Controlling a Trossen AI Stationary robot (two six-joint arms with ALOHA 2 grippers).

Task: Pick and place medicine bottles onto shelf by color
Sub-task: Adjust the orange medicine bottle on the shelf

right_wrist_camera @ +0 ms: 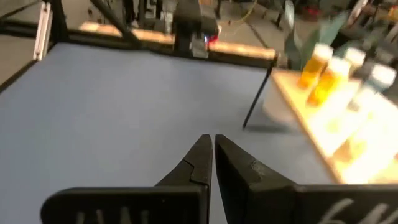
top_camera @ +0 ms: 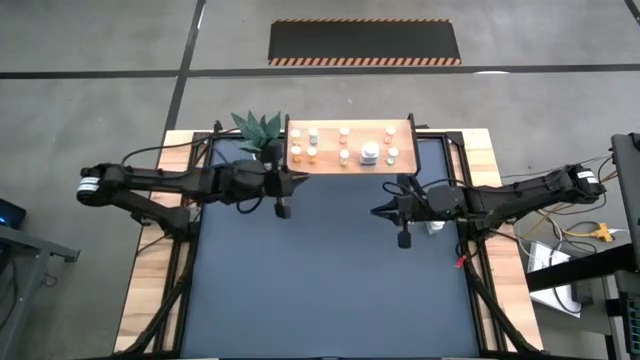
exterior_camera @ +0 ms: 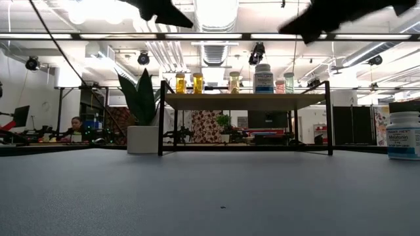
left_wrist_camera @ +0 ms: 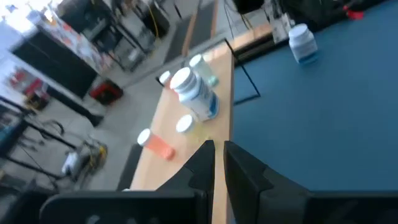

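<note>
I'm looking down on the dark blue tabletop [top_camera: 330,270], which is bare across its middle. At its far edge stands the shelf [top_camera: 350,166], a light-wood board on thin black legs, raised so the bottles can sit in rows clear of the work surface. Beside it is the potted plant [top_camera: 258,130], off the shelf's left end.

Both arms hang above the table just in front of the shelf, neither carrying anything. The left gripper [top_camera: 283,208] has its fingers pressed together, and from its wrist camera it points along the shelf edge. The right gripper [top_camera: 404,238] is likewise pinched closed on nothing, hovering over open table.

On the shelf the medicine bottles [top_camera: 345,156] are already grouped: orange ones [top_camera: 304,152] toward the plant end, a larger white bottle [top_camera: 369,153] near the middle, paler ones further right, though their colours are hard to make out from above. One white bottle with a blue label [exterior_camera: 403,136] remains on the table, near the right arm [top_camera: 520,195].
</note>
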